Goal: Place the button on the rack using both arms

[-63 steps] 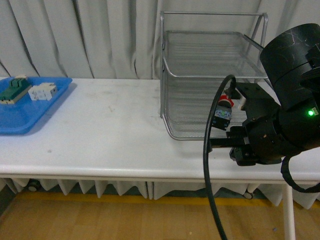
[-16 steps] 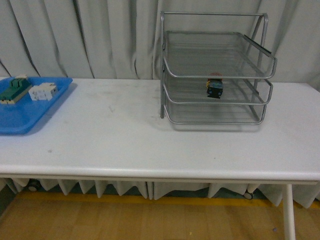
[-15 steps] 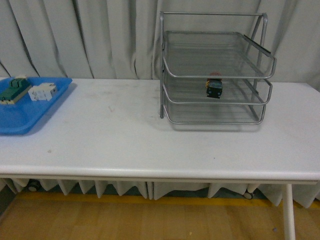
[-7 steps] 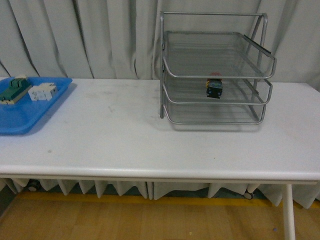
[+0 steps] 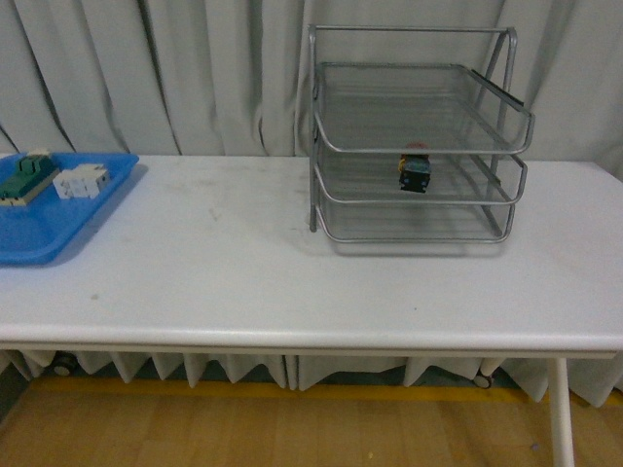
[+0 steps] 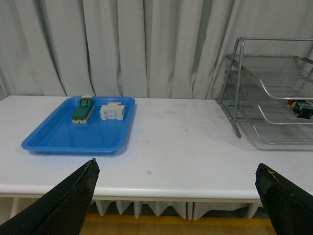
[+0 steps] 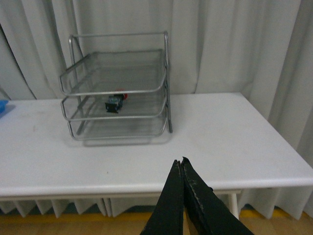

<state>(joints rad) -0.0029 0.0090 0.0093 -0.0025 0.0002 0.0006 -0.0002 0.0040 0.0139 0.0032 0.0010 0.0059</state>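
The button, red cap on a dark body with blue bits, lies on the middle shelf of the silver wire rack at the back right of the table. It also shows as a small dark piece, the button, inside the rack in the right wrist view, and as the button in the rack in the left wrist view. Neither arm appears in the front view. My left gripper is open and empty, held back off the table's near edge. My right gripper is shut with nothing in it, far from the rack.
A flat blue tray sits at the table's left end with a green-and-cream switch block and a white blocky part in it. White table, grey curtain behind. The tray also shows in the left wrist view.
About four seconds ago the right arm filled the right of the front view by the rack with the button. It has since left that view; the button stays on the middle shelf.
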